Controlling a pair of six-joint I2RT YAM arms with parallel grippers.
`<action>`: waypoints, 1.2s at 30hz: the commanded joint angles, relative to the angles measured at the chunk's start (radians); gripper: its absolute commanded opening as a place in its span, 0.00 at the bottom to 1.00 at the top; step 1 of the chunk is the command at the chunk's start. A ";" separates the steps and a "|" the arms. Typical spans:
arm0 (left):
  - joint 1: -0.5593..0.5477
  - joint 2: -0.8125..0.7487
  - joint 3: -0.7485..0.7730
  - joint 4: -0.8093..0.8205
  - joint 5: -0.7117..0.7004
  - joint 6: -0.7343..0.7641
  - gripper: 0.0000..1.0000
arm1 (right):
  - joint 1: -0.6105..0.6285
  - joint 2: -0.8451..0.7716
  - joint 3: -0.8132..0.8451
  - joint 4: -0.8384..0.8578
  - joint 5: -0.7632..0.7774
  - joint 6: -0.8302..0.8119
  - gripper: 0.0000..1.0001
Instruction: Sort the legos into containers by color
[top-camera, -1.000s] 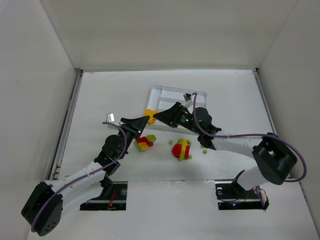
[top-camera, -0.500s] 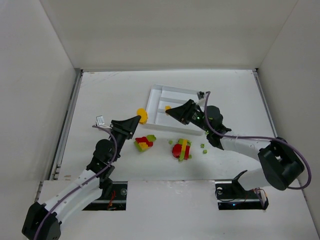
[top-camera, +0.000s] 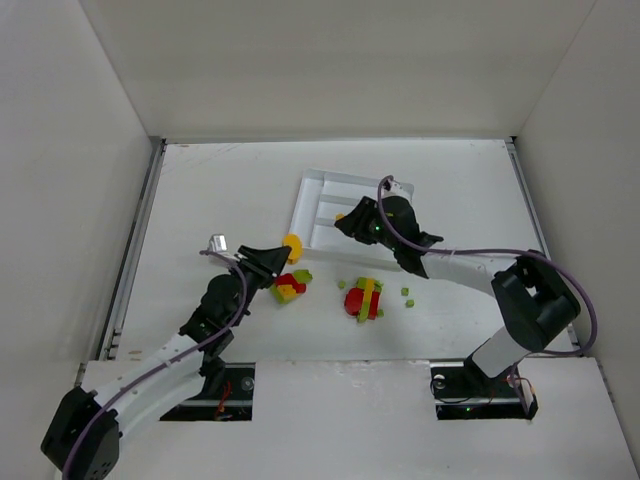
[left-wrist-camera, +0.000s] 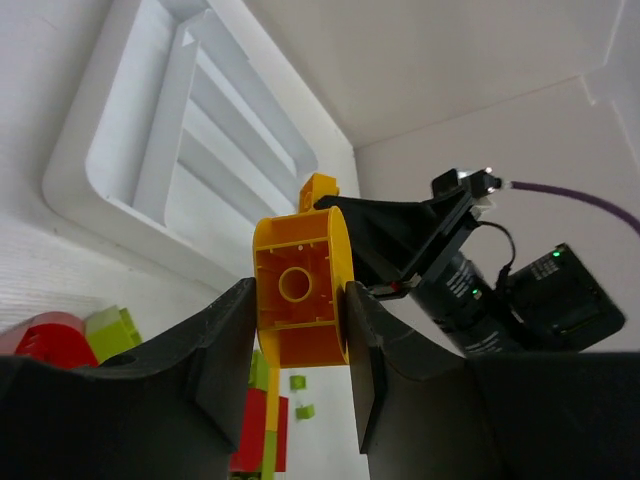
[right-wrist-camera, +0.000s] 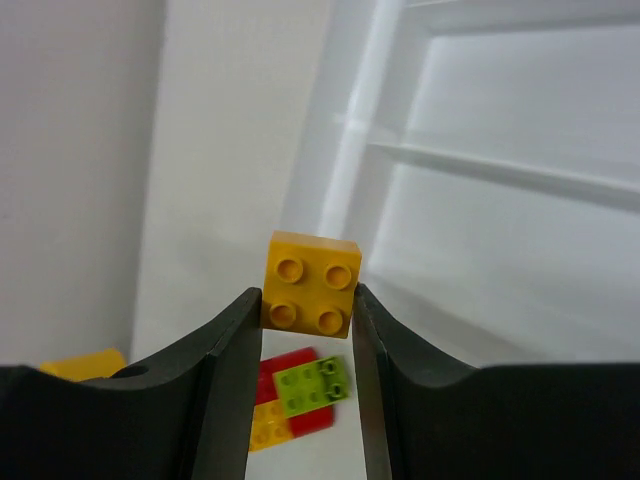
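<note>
My left gripper (top-camera: 287, 250) is shut on a yellow-orange rounded brick (top-camera: 293, 242), held above the table just left of the white tray (top-camera: 330, 188). In the left wrist view the brick (left-wrist-camera: 300, 298) sits between both fingers (left-wrist-camera: 225, 350), with the tray (left-wrist-camera: 150, 160) beyond. My right gripper (top-camera: 346, 222) is shut on a yellow 2x2 brick (right-wrist-camera: 311, 282), held over the tray's left half (right-wrist-camera: 345, 180). A red, yellow and green clump (top-camera: 288, 286) lies under the left gripper. A second clump (top-camera: 364, 299) lies mid-table.
A few tiny green bricks (top-camera: 406, 293) lie right of the second clump. The tray's long slots (right-wrist-camera: 520, 220) look white and bare where they show. The right arm (left-wrist-camera: 500, 300) is close in front of the left gripper. White walls enclose the table.
The left gripper, still holding its yellow-orange brick, dropped slightly toward the near clump. The right gripper, holding its yellow brick, moved right and lower over the tray.
</note>
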 joint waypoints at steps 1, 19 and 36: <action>-0.031 0.054 0.046 -0.007 -0.037 0.089 0.12 | 0.012 -0.021 0.068 -0.204 0.225 -0.153 0.29; -0.136 0.502 0.382 -0.004 -0.101 0.355 0.13 | 0.040 -0.001 0.066 -0.309 0.327 -0.241 0.62; -0.214 0.924 0.723 -0.113 -0.098 0.569 0.14 | 0.004 -0.386 -0.283 -0.133 0.391 -0.194 0.53</action>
